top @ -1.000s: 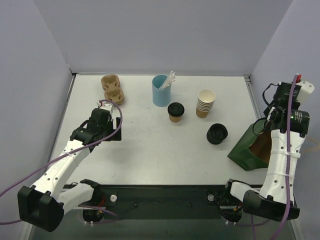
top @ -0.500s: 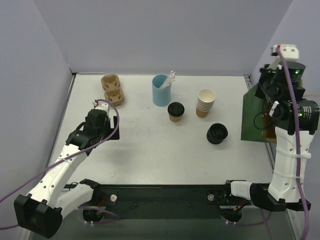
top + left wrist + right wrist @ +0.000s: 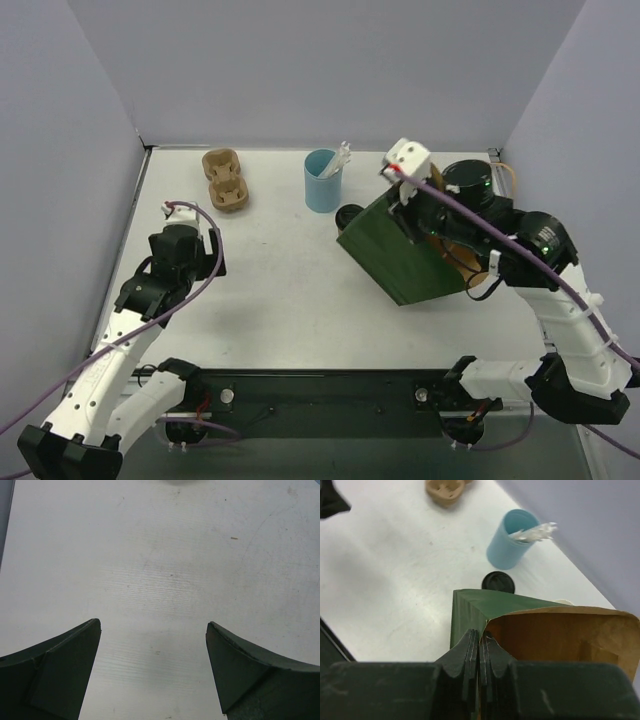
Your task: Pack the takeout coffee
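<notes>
Right tool point(image 3: 479, 645) pinches the green bag point(image 3: 465, 612) by its rim; takeout coffee point(image 3: 498, 582) stands upright just beyond it (right arm nearer); left tool point(image 3: 152, 626) gapes empty, well apart.

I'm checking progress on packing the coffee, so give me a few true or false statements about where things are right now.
1. The right jaws are shut on the bag rim. True.
2. The coffee is inside the bag. False: it stands outside it, on the table.
3. The left jaws hold a cup. False: they are open and empty.
4. The blue cup holds white sticks. True.
</notes>
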Robot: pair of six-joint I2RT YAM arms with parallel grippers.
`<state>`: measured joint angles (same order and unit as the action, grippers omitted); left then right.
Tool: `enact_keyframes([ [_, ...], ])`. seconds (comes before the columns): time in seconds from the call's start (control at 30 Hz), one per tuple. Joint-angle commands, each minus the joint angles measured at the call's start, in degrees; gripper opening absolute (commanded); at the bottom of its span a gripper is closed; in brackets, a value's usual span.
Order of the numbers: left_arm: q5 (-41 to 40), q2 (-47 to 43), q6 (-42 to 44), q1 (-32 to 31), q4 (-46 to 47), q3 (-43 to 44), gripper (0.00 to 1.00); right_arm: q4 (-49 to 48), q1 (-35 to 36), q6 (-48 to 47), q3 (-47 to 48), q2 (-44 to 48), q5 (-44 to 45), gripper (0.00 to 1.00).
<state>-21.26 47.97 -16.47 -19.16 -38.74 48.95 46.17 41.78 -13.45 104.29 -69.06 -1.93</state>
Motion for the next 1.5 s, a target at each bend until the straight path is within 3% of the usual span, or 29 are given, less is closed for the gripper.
enact_keyframes([
  [0.0,-2.4,0.8,-0.5,1.0,2.3,0.1,0.96,-2.4,10.6,-6.8,-4.2,-2.4,1.8,0.00],
  [0.27,-5.3,1.4,-1.4,2.9,1.4,0.4,0.97,-5.0,17.0,-12.6,-10.0,-9.5,-3.2,0.00],
  [0.57,-6.5,3.3,-1.3,3.0,0.9,0.7,0.97,-11.4,20.5,-12.4,-14.4,-14.0,-8.3,0.01],
  [0.87,-6.6,3.1,-0.8,3.1,0.7,0.4,0.97,-14.9,22.8,-11.0,-16.2,-15.9,-9.3,0.08],
  [1.17,-6.4,3.1,-0.8,3.1,0.7,0.5,0.97,-15.1,22.9,-9.2,-14.9,-15.2,-7.3,0.43],
  [1.2,-6.4,3.0,-0.7,3.1,0.6,0.5,0.97,-15.1,23.0,-8.5,-14.6,-15.1,-6.9,0.54],
  [1.23,-6.4,2.9,-0.8,3.1,0.6,0.6,0.97,-15.2,22.9,-7.0,-13.4,-14.6,-6.3,0.58],
  [1.37,-5.2,2.3,-1.0,2.9,0.2,1.4,0.97,-16.6,22.9,-1.3,-10.1,-12.9,-1.7,0.66],
  [1.47,-2.1,3.4,-0.9,3.1,0.2,5.0,0.97,-17.1,22.9,3.9,-7.9,-11.6,3.6,0.67],
])
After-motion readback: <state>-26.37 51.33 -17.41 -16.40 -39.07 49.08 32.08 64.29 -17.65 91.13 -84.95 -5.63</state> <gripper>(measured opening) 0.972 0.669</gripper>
